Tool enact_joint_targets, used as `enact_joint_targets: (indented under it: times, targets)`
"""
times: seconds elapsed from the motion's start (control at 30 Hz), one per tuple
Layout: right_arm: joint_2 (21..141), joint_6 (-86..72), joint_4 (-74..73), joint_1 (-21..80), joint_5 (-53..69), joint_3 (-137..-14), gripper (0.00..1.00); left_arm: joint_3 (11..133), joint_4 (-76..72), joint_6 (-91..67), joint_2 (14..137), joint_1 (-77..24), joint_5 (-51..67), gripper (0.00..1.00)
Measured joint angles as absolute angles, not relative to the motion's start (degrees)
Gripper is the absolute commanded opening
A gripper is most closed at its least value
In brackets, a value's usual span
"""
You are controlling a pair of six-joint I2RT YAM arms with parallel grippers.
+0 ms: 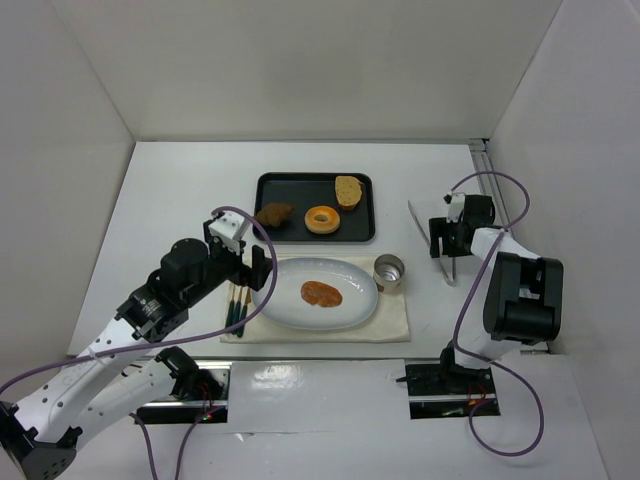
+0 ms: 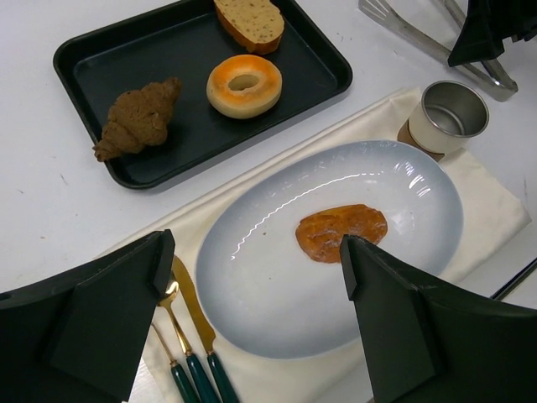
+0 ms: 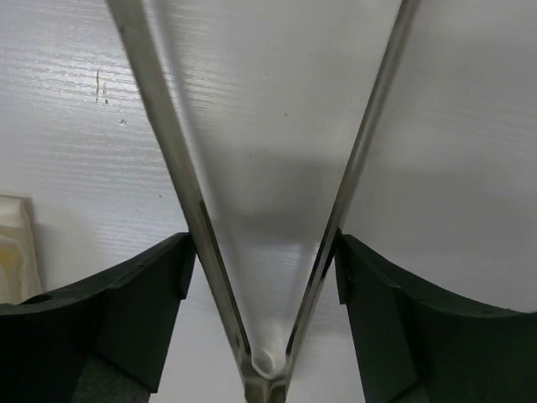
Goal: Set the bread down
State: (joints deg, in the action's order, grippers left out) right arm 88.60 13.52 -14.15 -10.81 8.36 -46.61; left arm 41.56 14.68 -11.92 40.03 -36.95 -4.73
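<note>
1. Top view first: the bread (image 1: 321, 293) lies flat on the white oval plate (image 1: 352, 312), a little right of its middle. It is a small reddish-orange oval with no hole. The plate sits on a pale cloth (image 1: 396, 321), with the black tray (image 1: 300, 185) behind it on the surface (image 1: 180, 200). The left end effector (image 1: 252, 272) hangs at the plate's left rim. Well off to the right, the right end effector (image 1: 447, 245) is at the tongs (image 1: 420, 215).

2. Over to the left wrist: the bread (image 2: 341, 232) looks glossy, slightly elongated and uneven at the edge, darker at its rim. It rests on the plate (image 2: 252, 294), apart from both fingers (image 2: 109, 319). The left end effector (image 2: 256, 256) stands wide and holds nothing. On the tray (image 2: 294, 80) are a dark croissant (image 2: 138, 117), a ring donut (image 2: 244, 85) and a tan slice (image 2: 249, 21). A metal cup (image 2: 451, 117) stands just beside the plate.

3. Right wrist now: the tongs (image 3: 168, 143) spread in a V, and each arm lies against a finger (image 3: 126, 311). The right end effector (image 3: 264, 243) is fairly wide and holds the tongs between its jaws.
</note>
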Motion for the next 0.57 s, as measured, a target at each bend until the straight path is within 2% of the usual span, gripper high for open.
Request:
enact_joint_targets:
  times: [0.1, 0.2, 0.23, 0.57]
  targets:
    - [88.6, 14.04, -14.55, -11.0, 8.6, -46.61, 0.88, 41.56, 14.68, -11.9, 40.03, -36.95, -4.99, 1.0]
    - [88.01, 14.39, -15.4, -12.21, 9.58, -46.68, 0.91, 41.56, 14.68, -11.92, 40.03, -36.95, -5.32, 1.0]
    - [87.24, 14.41, -15.9, -12.78, 9.72, -46.68, 1.0, 41.54, 14.68, -11.9, 40.03, -36.95, -5.39, 1.0]
    - [61.23, 8.84, -16.82, -14.9, 8.51, -46.94, 1.0, 40.66, 14.17, -10.63, 40.01, -36.95, -4.93, 1.0]
